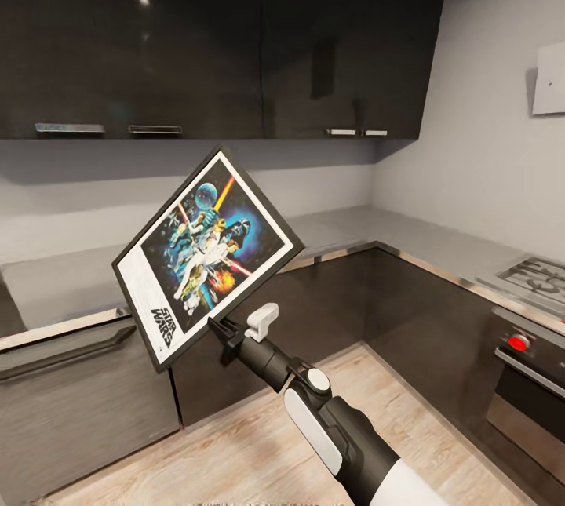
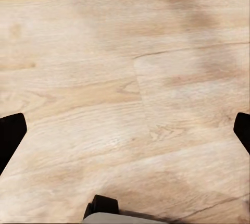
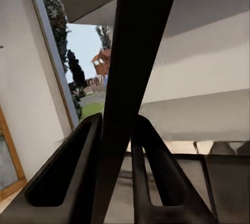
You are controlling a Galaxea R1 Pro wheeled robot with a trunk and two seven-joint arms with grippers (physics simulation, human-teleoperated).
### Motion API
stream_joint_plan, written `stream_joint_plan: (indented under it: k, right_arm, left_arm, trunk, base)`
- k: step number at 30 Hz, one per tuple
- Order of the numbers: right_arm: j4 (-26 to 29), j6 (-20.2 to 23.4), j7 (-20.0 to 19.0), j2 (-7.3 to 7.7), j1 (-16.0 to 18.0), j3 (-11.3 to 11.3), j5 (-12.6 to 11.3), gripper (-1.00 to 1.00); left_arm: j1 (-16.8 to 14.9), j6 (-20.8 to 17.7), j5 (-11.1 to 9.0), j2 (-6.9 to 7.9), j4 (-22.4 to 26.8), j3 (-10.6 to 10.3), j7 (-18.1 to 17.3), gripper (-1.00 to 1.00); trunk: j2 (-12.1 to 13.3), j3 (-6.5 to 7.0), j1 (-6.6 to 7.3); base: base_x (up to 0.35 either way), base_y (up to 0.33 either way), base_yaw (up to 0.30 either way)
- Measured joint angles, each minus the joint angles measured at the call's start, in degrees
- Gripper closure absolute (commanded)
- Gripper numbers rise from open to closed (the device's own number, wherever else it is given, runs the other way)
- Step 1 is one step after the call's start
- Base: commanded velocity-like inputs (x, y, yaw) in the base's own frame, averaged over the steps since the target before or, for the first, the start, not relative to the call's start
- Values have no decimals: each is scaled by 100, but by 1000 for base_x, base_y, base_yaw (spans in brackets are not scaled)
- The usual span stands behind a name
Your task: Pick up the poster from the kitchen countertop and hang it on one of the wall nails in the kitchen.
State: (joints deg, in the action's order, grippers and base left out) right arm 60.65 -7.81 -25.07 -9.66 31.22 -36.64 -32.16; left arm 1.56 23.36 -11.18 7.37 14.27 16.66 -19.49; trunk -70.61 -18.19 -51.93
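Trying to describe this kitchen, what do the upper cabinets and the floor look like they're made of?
The upper cabinets look like dark glossy lacquer or laminate: a ceiling light reflects off their fronts. The floor looks like pale matte wood planking or wood-look laminate, with grain and plank seams.

The poster [image 1: 205, 255] is off the kitchen countertop [image 1: 71, 278] and up in the air in front of it, tilted, with its picture side facing the camera. It has a thin black frame, a white border, and dark blue artwork with a black STAR WARS logo at the lower corner. The countertop is light grey and L-shaped, above dark cabinet fronts.
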Motion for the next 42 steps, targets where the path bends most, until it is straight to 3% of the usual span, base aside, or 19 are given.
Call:
stream_joint_plan:
  k: [17, 42]
  right_arm:
    - [0, 1, 0, 0, 0, 0, 0, 100]
    - [0, 0, 5, 1, -1, 0, 0, 100]
  left_arm:
    - [0, 8, 0, 1, -9, -1, 0, -100]
    - [0, 0, -6, 55, -8, 2, 0, -100]
  trunk:
    - [0, 0, 1]
    - [1, 0, -1]
  base:
    - [-245, 94, 119]
    - [-211, 169, 279]
